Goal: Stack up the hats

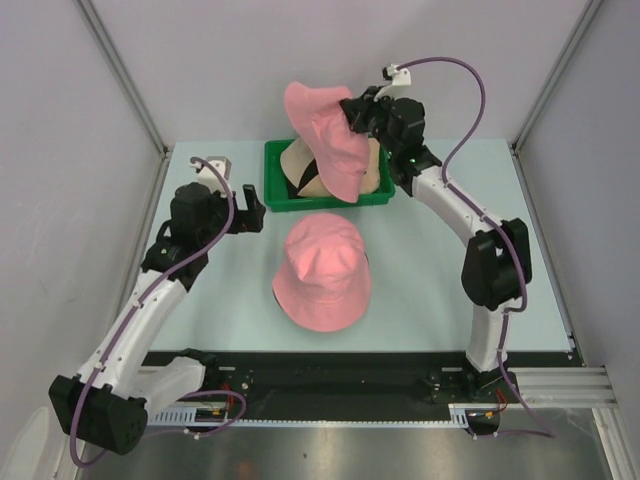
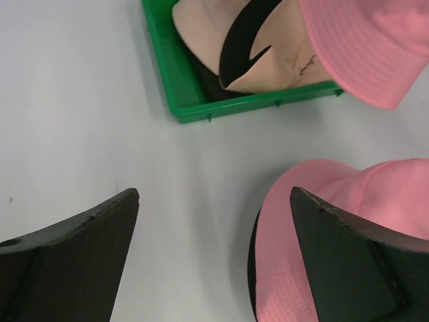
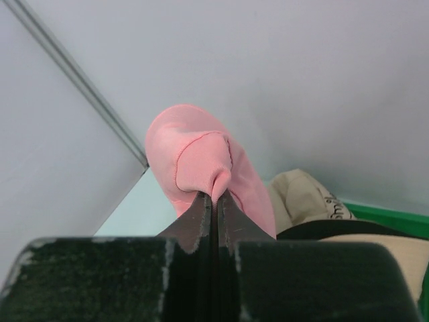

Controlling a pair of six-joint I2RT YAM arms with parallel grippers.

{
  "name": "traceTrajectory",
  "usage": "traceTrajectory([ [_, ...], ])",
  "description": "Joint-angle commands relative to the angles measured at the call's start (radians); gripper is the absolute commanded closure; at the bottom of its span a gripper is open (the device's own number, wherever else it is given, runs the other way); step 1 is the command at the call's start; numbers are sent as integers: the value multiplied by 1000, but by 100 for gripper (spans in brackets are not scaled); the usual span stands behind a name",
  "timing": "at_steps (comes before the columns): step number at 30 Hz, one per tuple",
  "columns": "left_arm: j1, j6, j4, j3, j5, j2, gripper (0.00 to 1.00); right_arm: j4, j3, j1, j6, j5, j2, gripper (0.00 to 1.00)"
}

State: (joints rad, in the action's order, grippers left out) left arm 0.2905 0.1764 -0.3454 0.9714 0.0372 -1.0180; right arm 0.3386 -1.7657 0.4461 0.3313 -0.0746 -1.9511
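Bare desk (image 2: 67, 100) under left end effector (image 2: 214, 194); green tray (image 2: 167, 67) ahead, resting pink hat (image 2: 375, 194) rightward. Hanging pink hat (image 1: 325, 135) below right end effector (image 1: 352, 117).

Two pink hats: the upper pink hat (image 1: 322, 130) and the lower pink hat (image 1: 322, 272). One tray (image 2: 171, 74), showing one beige hat (image 1: 297, 160) and one black hat (image 2: 238, 40); any more are hidden. Two claws: left claw (image 2: 213, 201), right claw (image 3: 214, 198).
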Motion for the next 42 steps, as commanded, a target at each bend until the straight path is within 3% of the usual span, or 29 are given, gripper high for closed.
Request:
traceTrajectory([
  [1, 4, 40, 98, 52, -155, 45, 0, 60, 63, 6, 0, -33, 191, 100],
  [10, 7, 256, 336, 12, -439, 78, 0, -93, 190, 11, 8, -47, 481, 100],
  [17, 97, 393, 598, -22, -552, 53, 0, -167, 343, 19, 96, -86, 681, 100],
  [20, 151, 416, 681, -34, -554, 56, 0, -153, 415, 20, 143, -129, 764, 100],
  [28, 210, 410, 718, -59, -462, 68, 0, -158, 597, 51, 216, -157, 923, 100],
  [38, 249, 370, 600, -54, -326, 53, 2, -188, 614, 80, 222, -148, 991, 100],
  [42, 256, 406, 684, -89, -376, 44, 1, -194, 615, 89, 222, -149, 989, 100],
])
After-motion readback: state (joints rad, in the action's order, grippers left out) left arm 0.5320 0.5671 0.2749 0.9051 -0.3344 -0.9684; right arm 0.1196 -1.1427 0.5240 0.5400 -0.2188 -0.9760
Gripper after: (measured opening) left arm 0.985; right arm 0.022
